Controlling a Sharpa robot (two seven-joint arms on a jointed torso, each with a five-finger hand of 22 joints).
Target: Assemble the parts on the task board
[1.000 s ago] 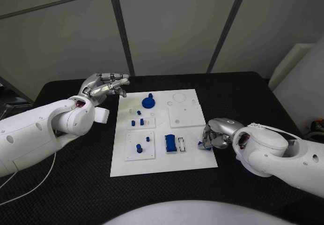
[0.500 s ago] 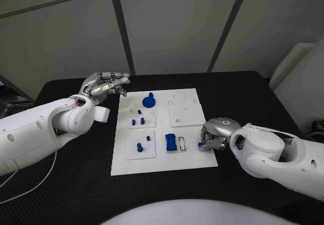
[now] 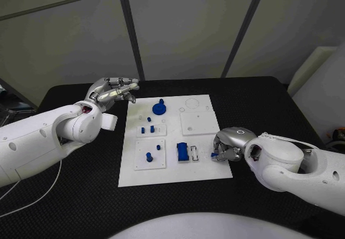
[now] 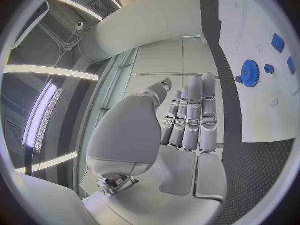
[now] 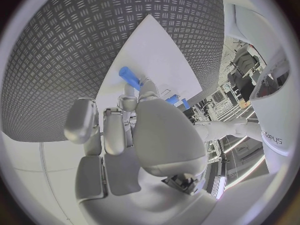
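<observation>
The white task board [image 3: 203,169] lies in the middle of the black table. On it are a blue gear [image 3: 158,107], several small blue pegs such as one at the near left [image 3: 149,157], and a blue block [image 3: 182,151] beside an empty slot [image 3: 195,152]. My right hand [image 3: 227,145] is curled at the board's right edge near the front, pinching a small blue peg [image 3: 214,155] whose end pokes out past the fingertips [image 5: 129,77]. My left hand [image 3: 111,89] hovers off the board's far left corner, fingers extended [image 4: 187,115], holding nothing; the gear [image 4: 250,80] lies to its right.
A raised white square plate [image 3: 198,122] sits on the board's right half, with a round recess [image 3: 191,104] behind it. Black table [image 3: 79,199] surrounds the board on every side. A white panel [image 3: 309,64] stands past the table's far right corner.
My right hand has edged slightly left and toward the front along the board's right edge, still gripping the peg. The left hand has stayed put.
</observation>
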